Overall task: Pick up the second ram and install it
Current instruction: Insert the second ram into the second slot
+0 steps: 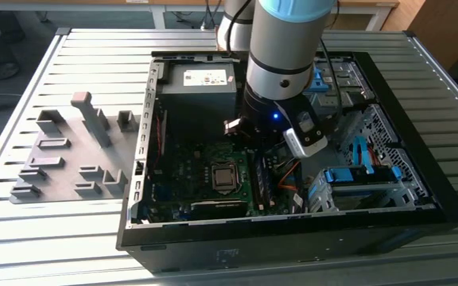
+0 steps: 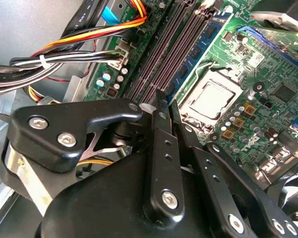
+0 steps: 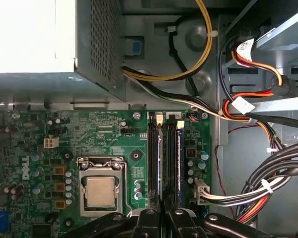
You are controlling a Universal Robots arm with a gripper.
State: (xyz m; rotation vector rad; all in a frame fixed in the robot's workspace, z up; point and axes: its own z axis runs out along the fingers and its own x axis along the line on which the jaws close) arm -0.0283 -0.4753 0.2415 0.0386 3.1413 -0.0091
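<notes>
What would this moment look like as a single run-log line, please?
gripper: closed on a RAM stick, over RAM slots | RAM sticks seated in slots | motherboard inside case

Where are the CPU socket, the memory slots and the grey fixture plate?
CPU socket [image 3: 100, 191]: first wrist view, on the metal lid of the chip.
Memory slots [image 3: 153, 158]: first wrist view, on a dark slot's body.
Grey fixture plate [image 1: 66, 170]: exterior view, on its flat base.
</notes>
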